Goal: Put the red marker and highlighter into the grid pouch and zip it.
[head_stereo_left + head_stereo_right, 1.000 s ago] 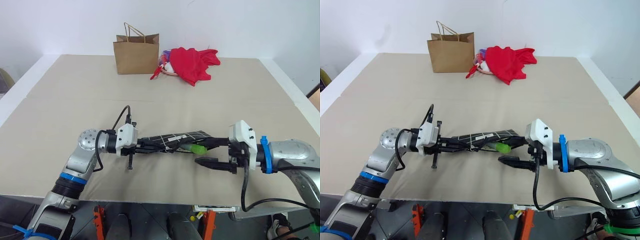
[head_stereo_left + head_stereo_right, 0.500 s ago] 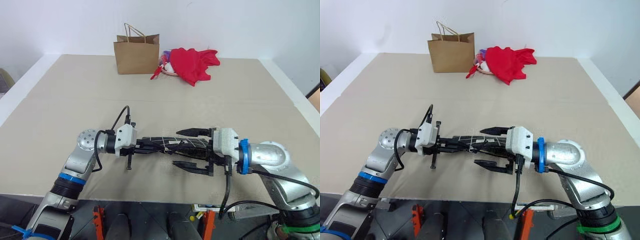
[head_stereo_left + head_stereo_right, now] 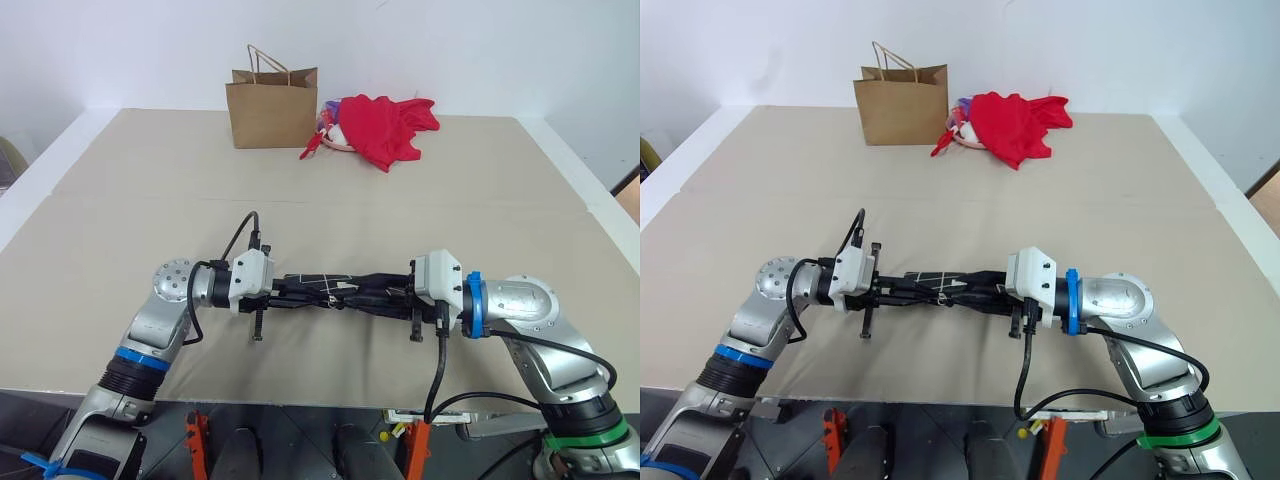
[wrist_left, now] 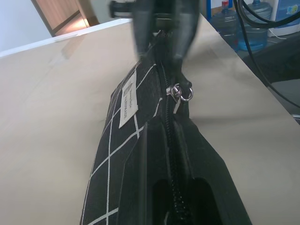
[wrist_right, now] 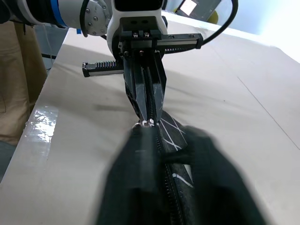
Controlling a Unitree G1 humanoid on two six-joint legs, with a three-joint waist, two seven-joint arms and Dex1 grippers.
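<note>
The pouch (image 3: 335, 291) hangs lengthwise between the two grippers, lifted a little above the front part of the table (image 3: 130, 210), with its zipper edge turned upward. The left gripper (image 3: 283, 292) is clenched on one end of the pouch, and the right gripper (image 3: 392, 293) is still closing, its fingertips near the zipper slider, so both arms point toward each other along the pouch. In the left wrist view the zipper (image 4: 169, 124) runs along the top seam away from the camera, with a small metal slider (image 4: 178, 93) partway along and a white label (image 4: 127, 100) on the gridded side. The seam looks closed on the near side of the slider; past it the right gripper's fingers cover the seam and I cannot tell. The marker and highlighter cannot be made out. Well apart from the pouch, at the far edge of the table, a brown paper bag (image 3: 272, 104) stands upright, and just beside it lies a crumpled red cloth (image 3: 385, 126) over something small and pale. Nothing lies between the pouch and those far items.
</note>
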